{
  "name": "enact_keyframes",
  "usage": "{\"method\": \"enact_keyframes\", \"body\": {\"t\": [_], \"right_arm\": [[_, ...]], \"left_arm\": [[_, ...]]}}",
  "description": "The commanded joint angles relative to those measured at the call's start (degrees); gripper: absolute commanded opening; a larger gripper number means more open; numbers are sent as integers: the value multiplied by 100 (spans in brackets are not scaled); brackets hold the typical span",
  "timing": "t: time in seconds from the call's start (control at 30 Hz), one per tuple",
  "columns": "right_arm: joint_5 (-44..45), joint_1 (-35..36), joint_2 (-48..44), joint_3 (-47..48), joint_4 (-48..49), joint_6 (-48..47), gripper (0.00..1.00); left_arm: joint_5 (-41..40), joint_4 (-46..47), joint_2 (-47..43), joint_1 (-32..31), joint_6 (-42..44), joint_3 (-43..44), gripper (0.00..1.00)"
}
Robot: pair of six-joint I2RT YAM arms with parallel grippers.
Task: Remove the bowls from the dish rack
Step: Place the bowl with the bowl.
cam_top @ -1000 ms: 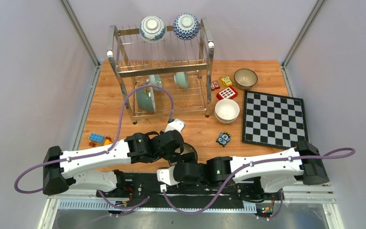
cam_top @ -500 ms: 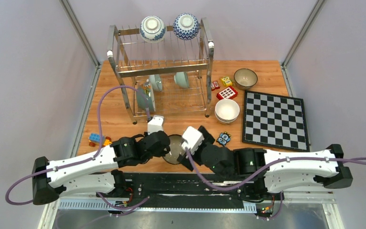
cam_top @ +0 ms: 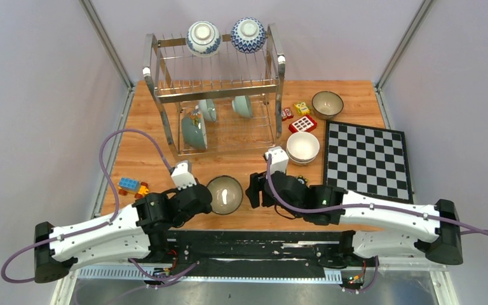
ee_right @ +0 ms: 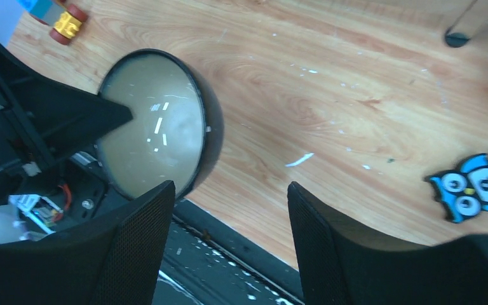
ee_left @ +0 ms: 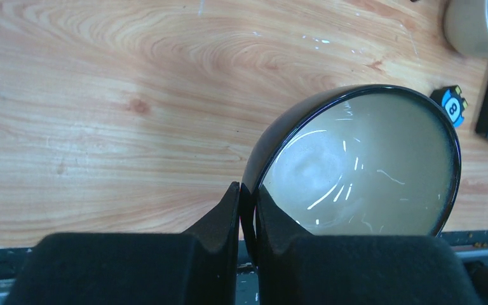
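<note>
My left gripper (cam_top: 207,199) is shut on the rim of a dark brown bowl (cam_top: 224,194) with a pale inside, low over the table's near edge. In the left wrist view the fingers (ee_left: 232,210) pinch the bowl's (ee_left: 362,165) rim. My right gripper (cam_top: 253,190) is open and empty just right of that bowl; its wrist view shows the bowl (ee_right: 155,127) to the left of the gripper (ee_right: 229,185). The dish rack (cam_top: 165,121) holds two blue-and-white bowls (cam_top: 203,37) on its top tier and celadon bowls (cam_top: 194,132) below.
Cream-white bowls (cam_top: 302,147) are stacked right of the rack, with a brown bowl (cam_top: 327,104) behind them. A chessboard (cam_top: 367,159) lies at the right. Toy blocks (cam_top: 302,123) sit by the rack, an owl toy (ee_right: 476,187) is near my right gripper, and a toy (cam_top: 131,185) lies at the left.
My left arm has drawn back to the left with the brown bowl still in its grip. My right arm has swung up from the base to the bowl's right side, jaws open.
</note>
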Motion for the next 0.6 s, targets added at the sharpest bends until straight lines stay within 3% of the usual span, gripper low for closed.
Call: {"method": "enact_keyframes", "body": {"t": [0.0, 0.33, 0.57], "right_arm": [[-335, -63, 359, -8, 482, 756, 68], [-862, -291, 1604, 756, 303, 837, 60], [-999, -378, 2227, 1262, 76, 531, 54]], "left_arm": [[-345, 9, -63, 24, -1256, -50, 0], [-401, -631, 492, 26, -1533, 335, 0], [-322, -573, 580, 26, -1517, 258, 0]]}}
